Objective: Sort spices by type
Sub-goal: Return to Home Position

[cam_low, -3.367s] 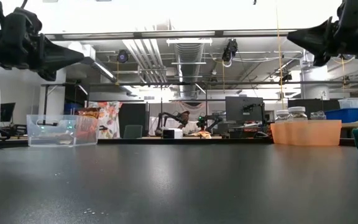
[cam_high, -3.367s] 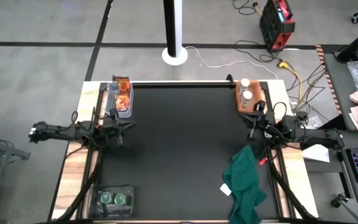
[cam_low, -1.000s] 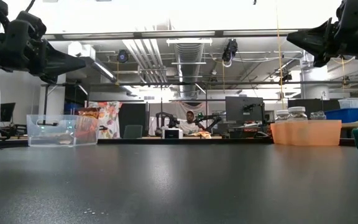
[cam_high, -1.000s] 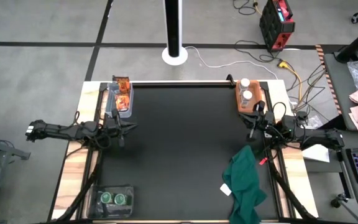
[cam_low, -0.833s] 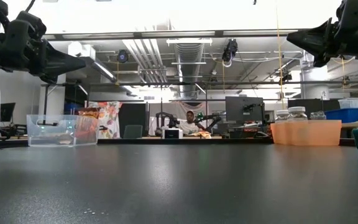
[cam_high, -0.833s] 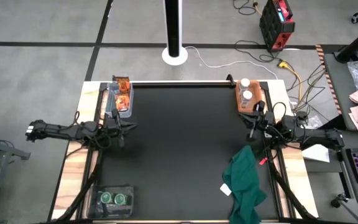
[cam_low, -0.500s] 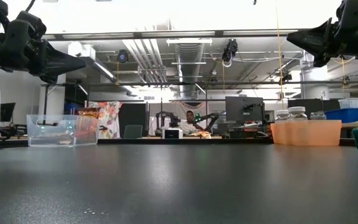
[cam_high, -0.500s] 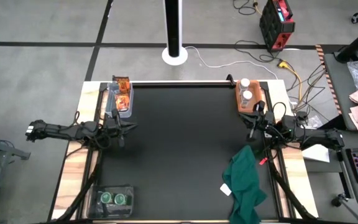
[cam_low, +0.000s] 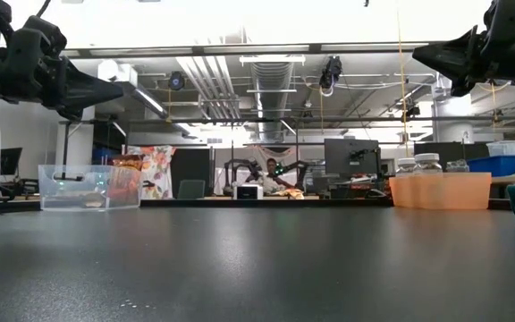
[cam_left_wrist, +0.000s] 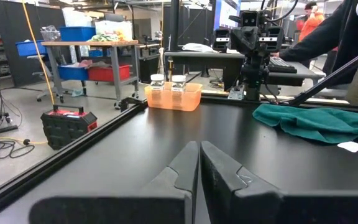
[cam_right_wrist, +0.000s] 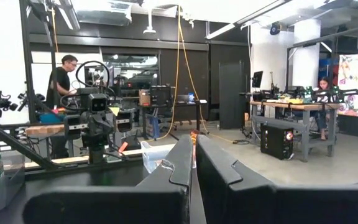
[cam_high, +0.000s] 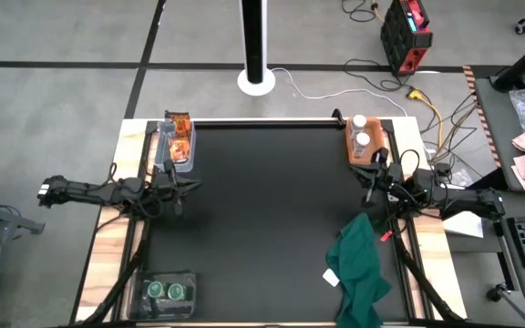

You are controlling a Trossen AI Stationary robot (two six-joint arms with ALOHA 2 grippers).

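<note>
Sorting looks complete: on the black mat [cam_high: 272,219], two foil packets [cam_high: 180,144] lie in the clear bin [cam_high: 188,165] at its far-left corner, two white-capped jars [cam_high: 361,132] stand in the orange bin [cam_high: 353,155] at its far-right corner, and two green-lidded jars [cam_high: 166,291] sit in a clear bin [cam_high: 144,293] at its near-left corner. The left gripper [cam_high: 177,187] hangs over the mat's left edge and the right gripper [cam_high: 372,185] over its right edge, each pinched closed on nothing. Only parking the arms appears to be left. The overhead and right wrist views show the green-lidded pair; the table-level view catches just the two far bins.
</note>
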